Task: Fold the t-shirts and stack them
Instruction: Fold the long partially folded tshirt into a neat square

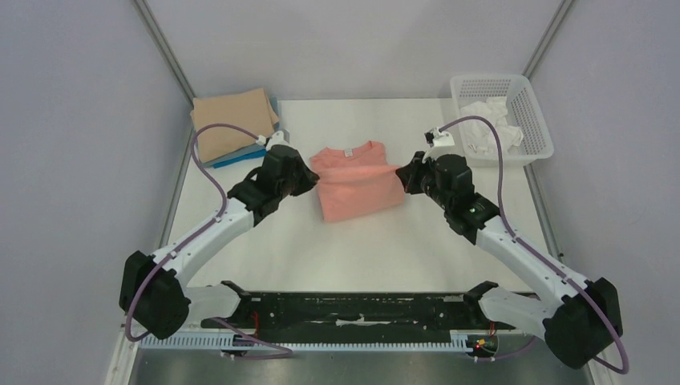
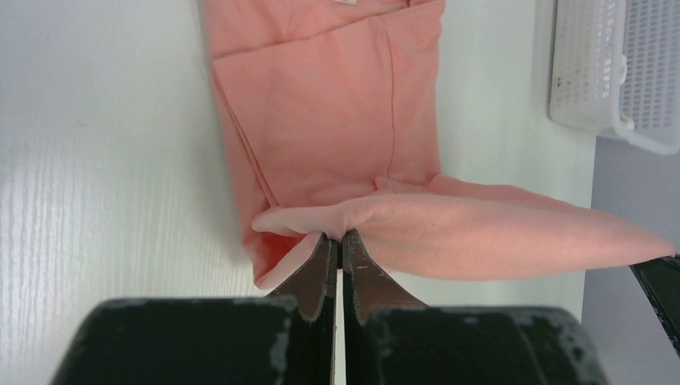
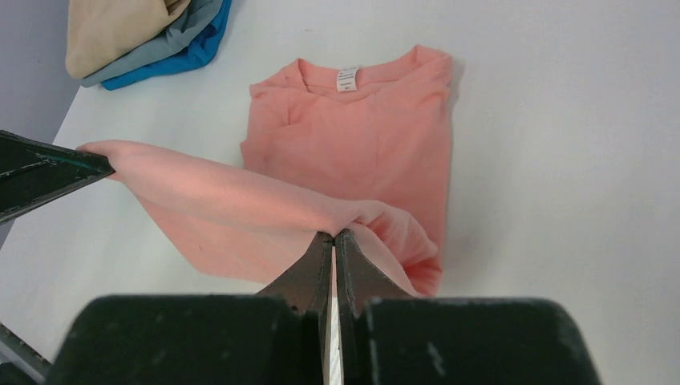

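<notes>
A salmon-pink t-shirt [image 1: 353, 180] lies partly folded at the table's middle, collar towards the back. My left gripper [image 1: 309, 178] is shut on its left bottom corner [image 2: 321, 220]. My right gripper [image 1: 403, 173] is shut on its right bottom corner [image 3: 353, 216]. The pinched hem is lifted and stretched between the two grippers above the shirt's body [image 3: 361, 136]. A stack of folded tees, tan on top [image 1: 232, 120], with grey [image 3: 172, 44] and bright blue [image 3: 192, 56] beneath, sits at the back left.
A white plastic mesh basket [image 1: 529, 112] holding crumpled white cloth [image 1: 489, 120] stands at the back right, also in the left wrist view [image 2: 609, 72]. Grey walls enclose the white table [image 1: 361, 249]. A black rail [image 1: 353, 309] runs along the near edge.
</notes>
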Available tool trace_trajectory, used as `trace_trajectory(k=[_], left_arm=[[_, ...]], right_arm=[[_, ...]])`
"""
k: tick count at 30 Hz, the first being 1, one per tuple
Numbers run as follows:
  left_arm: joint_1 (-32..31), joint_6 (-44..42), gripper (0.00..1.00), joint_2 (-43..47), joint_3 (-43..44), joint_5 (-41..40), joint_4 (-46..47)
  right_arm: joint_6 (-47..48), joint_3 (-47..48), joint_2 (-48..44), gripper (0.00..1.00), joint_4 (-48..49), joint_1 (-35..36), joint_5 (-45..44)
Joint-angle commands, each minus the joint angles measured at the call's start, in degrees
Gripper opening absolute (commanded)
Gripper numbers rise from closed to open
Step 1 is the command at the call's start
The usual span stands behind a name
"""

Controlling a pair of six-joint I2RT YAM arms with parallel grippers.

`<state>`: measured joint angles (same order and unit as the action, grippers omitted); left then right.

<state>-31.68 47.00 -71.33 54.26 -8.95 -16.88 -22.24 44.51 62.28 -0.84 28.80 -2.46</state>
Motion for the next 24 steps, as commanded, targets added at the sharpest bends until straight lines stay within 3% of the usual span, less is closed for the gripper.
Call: trace_trajectory(k=[1,15,24], left_arm=[[4.3,-4.8,0.02,-4.7,5.1,3.4,2.9],[13.9,-7.8,0.02,-24.2,19.0,11.9,5.4],[16.2,-7.4,0.02,-41.3,29.7,14.5,5.5]], right_arm=[[3.1,6.6,6.5,0.0,6.7,-4.1,6.9],[2.1,20.8,29.8,0.0,12.3,-10.4,14.3],[1.3,29.1,45.1,0.0,15.0,-12.2,16.2]])
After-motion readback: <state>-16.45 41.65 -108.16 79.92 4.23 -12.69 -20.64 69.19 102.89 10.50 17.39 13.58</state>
